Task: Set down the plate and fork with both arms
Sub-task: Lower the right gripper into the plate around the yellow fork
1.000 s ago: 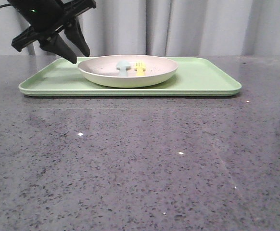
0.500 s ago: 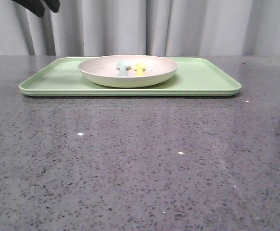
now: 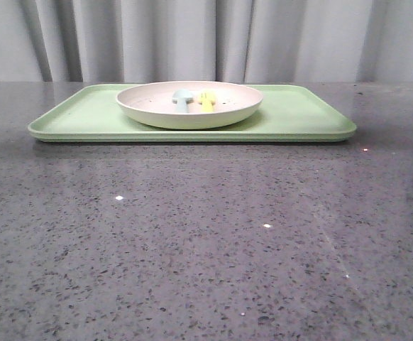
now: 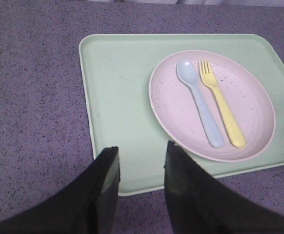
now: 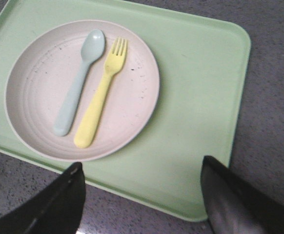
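left claw [image 4: 141, 163]: fingers spread apart with nothing between them, hanging above the near edge of the tray, so not touching anything. Only shows up in its own wrist cam.
right claw [image 5: 141, 183]: spread really wide, also empty, hovering over the tray's edge next to the plate. Front cam doesn't catch it at all.
plate [image 3: 189, 104]: cream-white with dark speckles and a raised rim, sitting flat on the tray, a bit left of the tray's middle from the front. Neither claw is in contact with it.
fork [image 5: 101, 92]: bright yellow, lying flat inside the plate, fully within the rim.
spoon [image 5: 78, 81]: pale blue, right beside the fork and roughly parallel to it, bowl end next to the tines. From the front it's on the fork's left.
tray [image 3: 299, 117]: light green rectangle with rounded corners, flat on the counter toward the far side, plenty of bare green on the right.
counter [image 3: 206, 241]: dark grey speckled stone, kinda glossy.
backdrop: pale curtain [image 3: 299, 39] in folds behind it all.
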You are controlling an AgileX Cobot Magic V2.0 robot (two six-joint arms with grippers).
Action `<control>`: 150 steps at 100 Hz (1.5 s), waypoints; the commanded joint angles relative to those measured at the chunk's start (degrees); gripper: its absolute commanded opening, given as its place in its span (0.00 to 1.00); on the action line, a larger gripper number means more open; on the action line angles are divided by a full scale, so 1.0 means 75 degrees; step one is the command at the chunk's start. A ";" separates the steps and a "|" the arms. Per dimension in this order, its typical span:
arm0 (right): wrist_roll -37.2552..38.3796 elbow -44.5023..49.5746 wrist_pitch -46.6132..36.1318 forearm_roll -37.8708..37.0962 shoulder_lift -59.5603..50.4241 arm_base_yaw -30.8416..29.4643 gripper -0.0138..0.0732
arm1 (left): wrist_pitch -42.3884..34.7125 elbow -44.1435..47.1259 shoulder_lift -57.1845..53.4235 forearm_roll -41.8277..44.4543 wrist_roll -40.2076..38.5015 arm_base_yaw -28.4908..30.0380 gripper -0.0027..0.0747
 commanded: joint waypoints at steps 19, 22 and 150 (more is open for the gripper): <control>-0.0032 -0.2333 0.0447 0.0630 0.1523 0.0075 0.74 | -0.0931 0.1367 -0.1609 -0.0037 -0.0092 -0.0050 0.33; -0.0023 -0.2542 0.0577 0.0638 0.1734 0.0075 0.74 | -0.0947 0.1512 -0.1734 -0.0037 -0.0092 -0.0050 0.33; 0.0839 -0.5157 0.2141 0.0057 0.4912 0.0575 0.74 | -0.0880 0.2629 -0.3319 -0.0272 -0.0092 -0.0050 0.33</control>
